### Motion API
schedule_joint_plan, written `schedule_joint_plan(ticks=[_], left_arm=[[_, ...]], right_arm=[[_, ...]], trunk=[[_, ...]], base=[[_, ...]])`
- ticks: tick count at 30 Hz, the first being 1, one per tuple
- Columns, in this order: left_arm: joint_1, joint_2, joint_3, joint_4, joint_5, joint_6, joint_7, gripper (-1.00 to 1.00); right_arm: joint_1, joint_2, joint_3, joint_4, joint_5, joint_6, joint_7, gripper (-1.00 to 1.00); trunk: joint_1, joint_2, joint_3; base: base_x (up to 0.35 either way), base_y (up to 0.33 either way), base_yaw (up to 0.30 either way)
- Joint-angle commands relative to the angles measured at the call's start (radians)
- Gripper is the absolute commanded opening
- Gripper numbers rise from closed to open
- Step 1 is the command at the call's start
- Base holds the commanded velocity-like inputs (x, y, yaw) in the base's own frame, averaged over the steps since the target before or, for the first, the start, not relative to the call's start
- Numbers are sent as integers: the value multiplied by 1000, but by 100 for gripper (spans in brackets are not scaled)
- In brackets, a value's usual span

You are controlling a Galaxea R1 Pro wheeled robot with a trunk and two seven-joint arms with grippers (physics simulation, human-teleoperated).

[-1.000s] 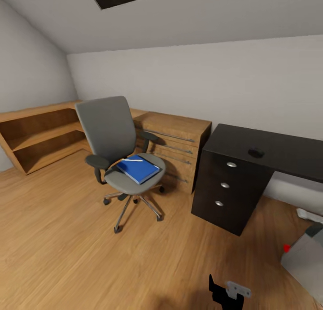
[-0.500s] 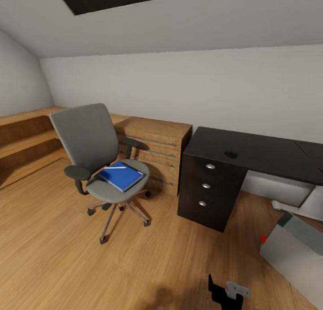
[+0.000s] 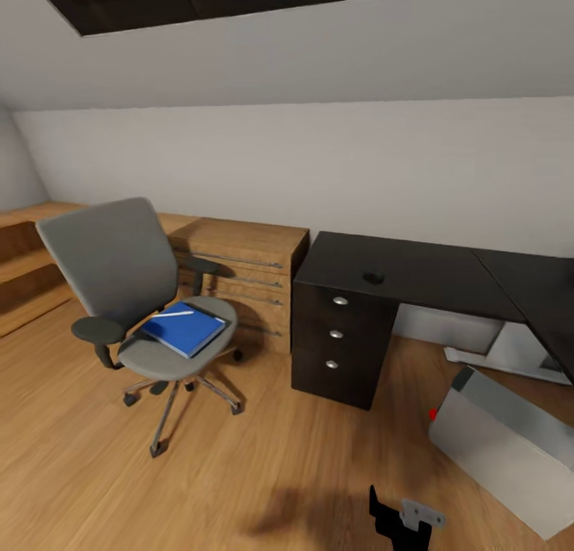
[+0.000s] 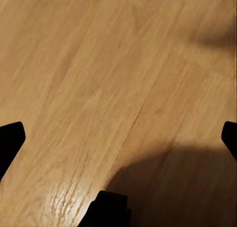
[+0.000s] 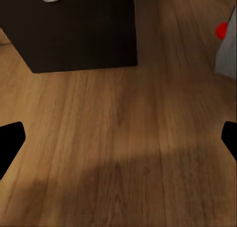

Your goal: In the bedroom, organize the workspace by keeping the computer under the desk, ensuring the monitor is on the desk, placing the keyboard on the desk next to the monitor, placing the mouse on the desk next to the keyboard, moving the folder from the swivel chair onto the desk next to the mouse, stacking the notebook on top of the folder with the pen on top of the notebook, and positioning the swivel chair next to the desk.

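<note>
**Turning leg: nothing in hand, chair load ahead**

Left fingers [image 4: 118, 138]: tips spread to the edges of the wrist view, nothing but wood floor [image 4: 98, 64] between them. Right fingers [image 5: 118, 135]: likewise wide apart and empty, floor between, the bench's drawer block [image 5: 74, 29] ahead of the tips and the computer's [image 3: 502, 447] red light off to one side.

Swivel chair [image 3: 119, 272] stands well ahead of both fingers, to the left of the bench [image 3: 414, 268]. Blue folder [image 3: 185, 329] lies flat on the seat, pen [image 3: 174, 313] across it. Mouse [image 3: 372, 278] is on the benchtop above the drawers. Computer is tilted on the floor, right of the drawers.

Judged step: keep turning right, away from the chair and toward the bench and computer. Any later drive to the chair is best done squared to the seat front, stopping with the folder within reach, arms kept clear of the armrests; the pen looks likely to roll if the folder tips.

Hard to make out: no notebook can be told apart on the folder. A white shape [image 3: 510, 352] under the bench is cut off, possibly the monitor's back. Keyboard not identifiable.
</note>
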Motion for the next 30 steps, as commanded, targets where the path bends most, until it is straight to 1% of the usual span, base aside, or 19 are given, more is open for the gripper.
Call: schedule_joint_plan(ticks=[1,18,27,29,30], left_arm=[[0,0,-7,0,10,-4,7,100],[0,-3,-7,7,10,-5,9,100],[0,-4,-10,3,9,-5,8,100],[0,-10,-11,-19,8,-2,8,100],[0,-18,-12,-60,8,2,8,100]], right_arm=[[-1,1,-5,1,1,-4,1,100],[-1,1,-5,8,-1,-11,1,100],[-1,7,-2,8,-1,-3,3,100],[-1,7,-2,8,-1,1,2,100],[-1,15,-2,8,0,-2,5,100]], trunk=[[-4,7,3],[-69,126,74],[-104,189,103],[-111,203,109],[-115,210,112]], base=[[0,0,-251],[0,0,-244],[0,0,-26],[0,0,-1],[0,0,0]])
